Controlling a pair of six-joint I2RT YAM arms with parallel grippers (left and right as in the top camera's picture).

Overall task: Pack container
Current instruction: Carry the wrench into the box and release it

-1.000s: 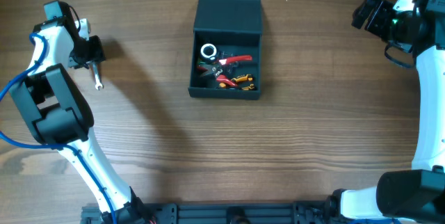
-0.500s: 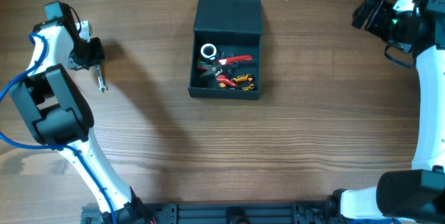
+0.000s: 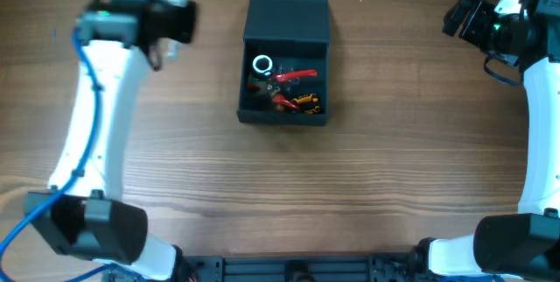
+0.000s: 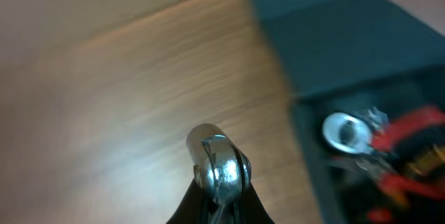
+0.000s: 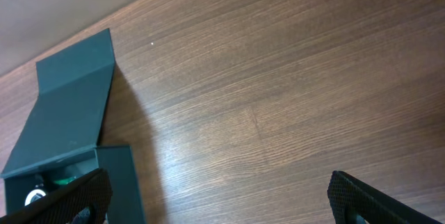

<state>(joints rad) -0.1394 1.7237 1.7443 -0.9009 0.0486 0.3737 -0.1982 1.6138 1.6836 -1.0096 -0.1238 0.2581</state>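
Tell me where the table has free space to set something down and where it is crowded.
Free: the wood in front of the container, between left arm and right arm; also between its lid and the right arm. Crowded: inside the container among tools, and left of the lid, where the left fingers hold a silver tool.

a robotics lab setup, by the two white arms [image 3: 96, 98] mounted at a wood-grain table [image 3: 350, 194].
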